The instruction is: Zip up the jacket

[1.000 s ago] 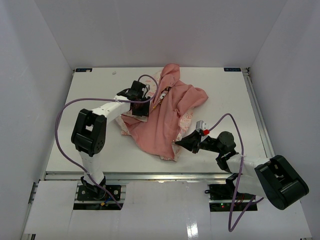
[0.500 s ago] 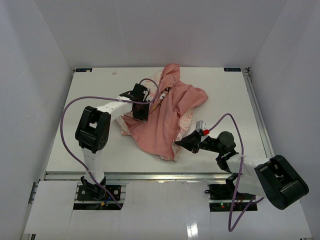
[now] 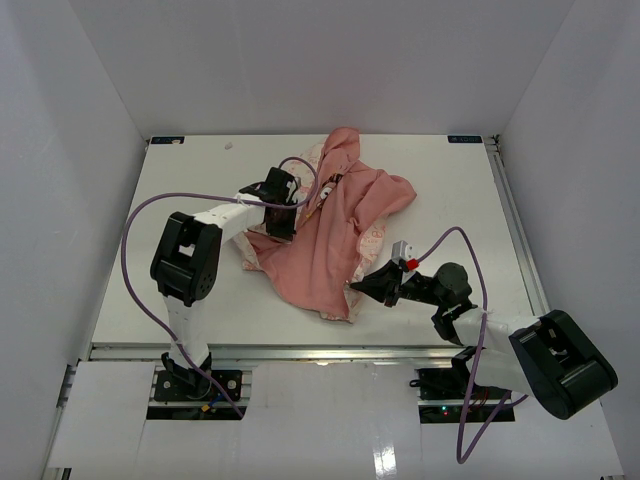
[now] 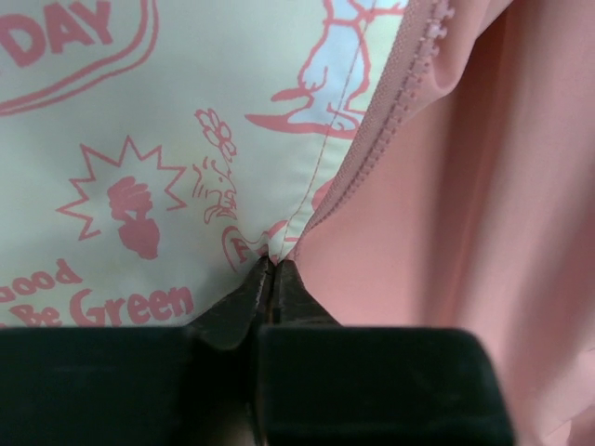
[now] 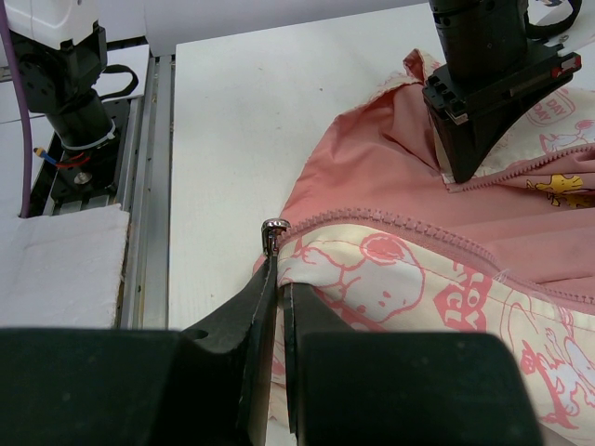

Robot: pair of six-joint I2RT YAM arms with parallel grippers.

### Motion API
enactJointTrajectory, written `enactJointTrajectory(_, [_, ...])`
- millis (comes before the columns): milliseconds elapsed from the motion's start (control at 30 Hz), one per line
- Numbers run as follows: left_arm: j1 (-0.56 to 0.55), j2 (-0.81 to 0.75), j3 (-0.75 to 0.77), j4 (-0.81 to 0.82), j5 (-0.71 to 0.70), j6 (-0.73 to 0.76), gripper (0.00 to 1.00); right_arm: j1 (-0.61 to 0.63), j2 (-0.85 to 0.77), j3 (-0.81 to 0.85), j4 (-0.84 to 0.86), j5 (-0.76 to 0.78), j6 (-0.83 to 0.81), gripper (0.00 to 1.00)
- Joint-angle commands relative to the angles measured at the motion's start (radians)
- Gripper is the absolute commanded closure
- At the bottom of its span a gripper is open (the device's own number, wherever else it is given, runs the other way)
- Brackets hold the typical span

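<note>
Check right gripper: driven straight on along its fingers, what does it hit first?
The jacket: the right gripper is shut on its hem, metal zipper end at the tips. Beyond that looks like bare table, depth unclear.

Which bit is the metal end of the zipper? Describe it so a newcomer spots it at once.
On the white table lies a pink-and-cream jacket; follow its hem to the near right corner, where the right hand pinches the edge. Just past that grip sits the metal zipper end, where the row of pink teeth stops. It is the only shiny silver piece at that corner.
</note>
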Motion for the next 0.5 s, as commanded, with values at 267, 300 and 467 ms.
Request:
enactJointTrajectory(267, [0.004,-0.077,-0.001,0.017,0.033,-0.005,1.0,-0.004,-0.008,0.0,0.041,-0.003,-0.019,0.92])
enactJointTrajectory(300, [0.004,-0.092,-0.004,0.017,0.022,-0.005,1.0,-0.005,-0.007,0.0,0.041,-0.003,-0.019,0.92])
enactJointTrajectory(467, [0.004,-0.143,-0.013,0.016,-0.003,-0.016,0.99,-0.003,-0.003,0.005,0.04,-0.003,-0.02,0.92])
